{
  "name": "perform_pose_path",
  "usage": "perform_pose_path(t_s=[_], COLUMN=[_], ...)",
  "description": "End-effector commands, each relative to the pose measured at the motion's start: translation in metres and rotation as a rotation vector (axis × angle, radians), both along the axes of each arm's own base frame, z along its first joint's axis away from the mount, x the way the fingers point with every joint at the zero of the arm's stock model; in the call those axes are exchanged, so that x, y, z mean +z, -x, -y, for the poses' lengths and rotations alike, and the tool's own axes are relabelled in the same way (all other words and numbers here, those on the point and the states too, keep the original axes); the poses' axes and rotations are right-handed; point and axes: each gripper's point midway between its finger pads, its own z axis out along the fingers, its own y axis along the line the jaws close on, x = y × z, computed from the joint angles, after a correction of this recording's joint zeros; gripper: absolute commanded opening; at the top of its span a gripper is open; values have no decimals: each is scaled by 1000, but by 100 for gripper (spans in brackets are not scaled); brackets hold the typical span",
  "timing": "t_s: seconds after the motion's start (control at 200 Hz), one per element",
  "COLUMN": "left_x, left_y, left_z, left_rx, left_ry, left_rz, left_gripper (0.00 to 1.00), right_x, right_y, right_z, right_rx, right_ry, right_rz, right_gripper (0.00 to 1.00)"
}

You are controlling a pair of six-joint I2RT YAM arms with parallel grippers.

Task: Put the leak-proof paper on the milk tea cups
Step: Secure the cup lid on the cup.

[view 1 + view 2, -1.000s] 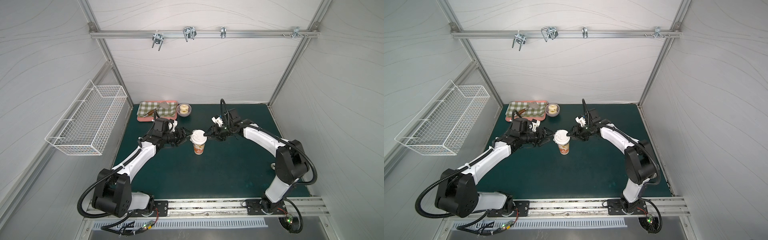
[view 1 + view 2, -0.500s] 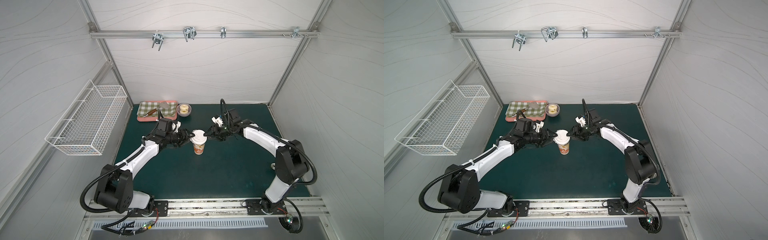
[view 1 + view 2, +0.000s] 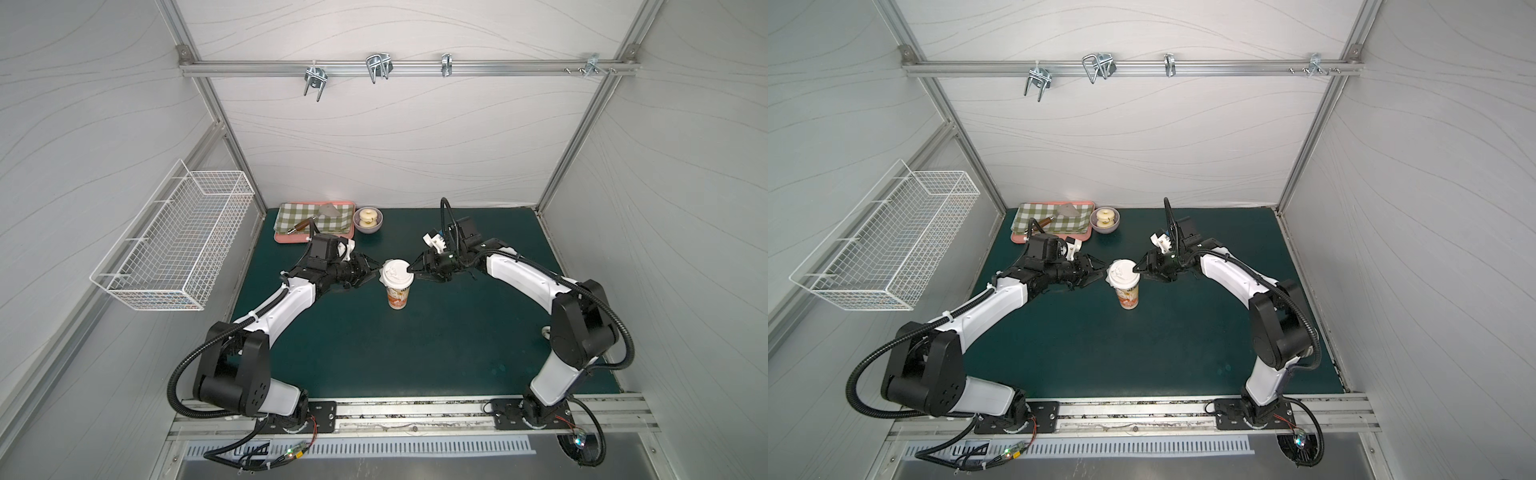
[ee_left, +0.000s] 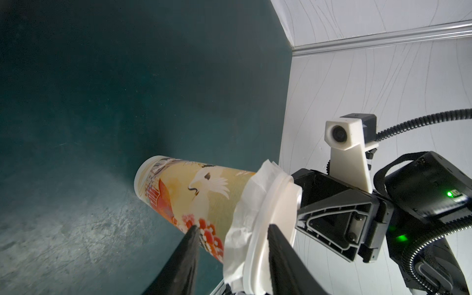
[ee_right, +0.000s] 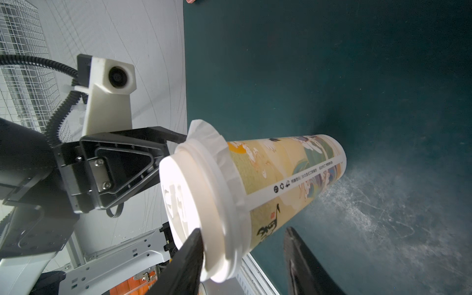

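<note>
The tall printed paper cup [image 3: 397,297] stood upright in the middle of the dark green table [image 3: 415,353], capped by a white domed plastic lid [image 3: 397,270]. Both top views hid nearly all of the thin whitish leak-proof paper [image 4: 242,201]. Only the wrist views showed it crumpled between lid and cup rim, its fringe hanging out. The left gripper [image 4: 233,227] stood released, fingers astride that fringe. The right gripper [image 5: 242,228] stood open around the lid's edge.
</note>
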Motion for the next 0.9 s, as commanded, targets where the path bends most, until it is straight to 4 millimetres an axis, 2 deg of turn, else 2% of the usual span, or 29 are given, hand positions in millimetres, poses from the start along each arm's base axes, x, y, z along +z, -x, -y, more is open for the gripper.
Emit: perform_pose_path(t_s=[0.0,0.565,0.89], left_x=[25,19,-12], left_y=[-14,-13,-4], left_z=[9,25,20], left_rx=[-22,-85,-86], left_ry=[50,78,16], left_rz=[77,75,6], left_gripper=[46,48,44], right_x=[-28,-31,-30], right_y=[9,9,8], right_z=[7,6,6], right_rx=[-16,-16,-17], right_ry=[88,92,92], right_rz=[-60,-64,-65], right_gripper=[51,51,51])
